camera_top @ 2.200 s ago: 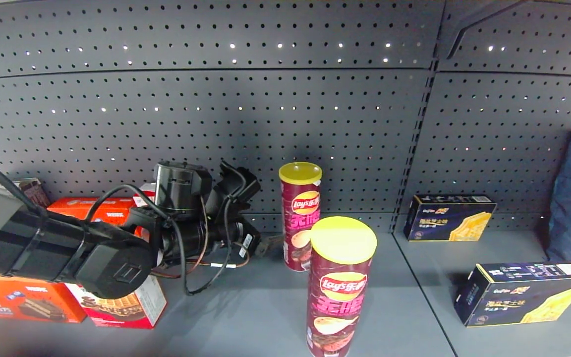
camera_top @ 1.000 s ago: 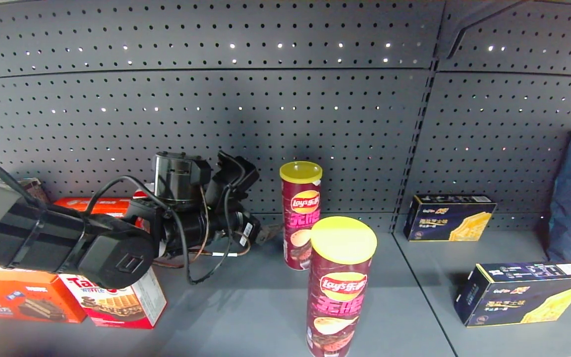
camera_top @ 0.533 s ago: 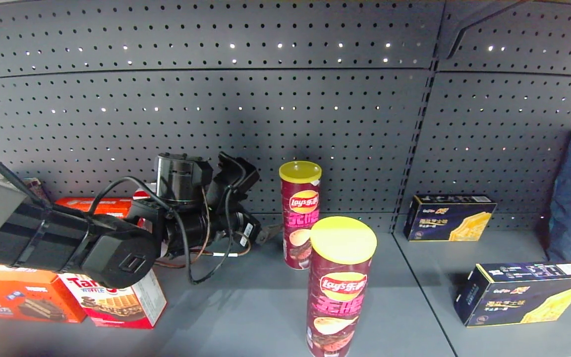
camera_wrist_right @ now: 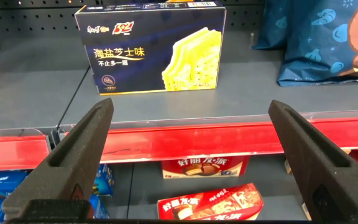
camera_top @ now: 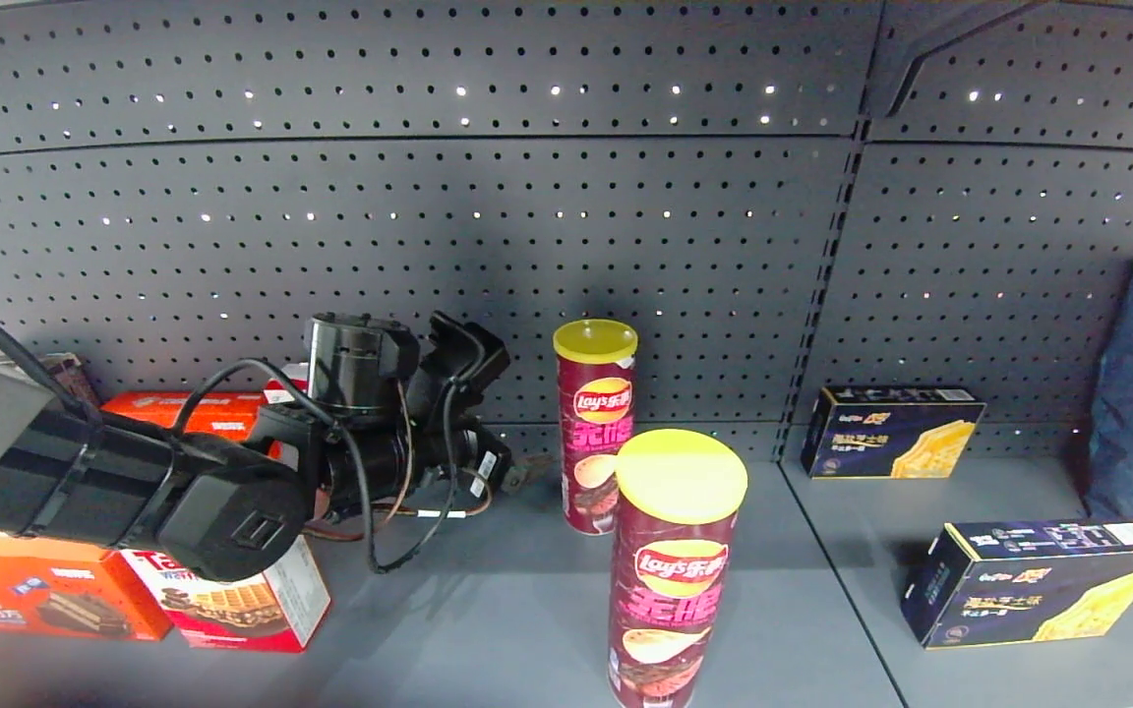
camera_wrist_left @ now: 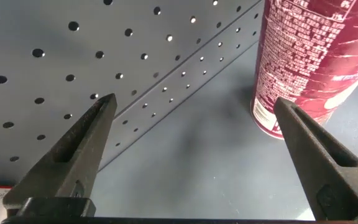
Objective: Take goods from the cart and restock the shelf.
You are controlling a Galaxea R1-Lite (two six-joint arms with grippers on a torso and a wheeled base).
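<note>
Maroon yellow-lidded cardboard chip can [camera_top: 594, 433] stands on grey metal shelf [camera_top: 488, 610], twin can [camera_top: 677, 570] at its 5 o'clock. Left gripper [camera_wrist_left: 194, 102] at its 9 o'clock, fingers apart, empty; right gripper [camera_wrist_right: 191, 106] fingers apart. Placement probably done.

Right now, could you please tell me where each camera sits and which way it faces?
Head view: on the head, facing forward and down at the shelf, pegboard and rear chip can; left arm shows.
Left wrist view: on the left wrist, facing the pegboard and rear chip can; its open fingers show.
Right wrist view: on the right wrist, facing the shelf front and a dark blue box; its open fingers show.
Shared: head and left wrist views both show the rear chip can.
</note>
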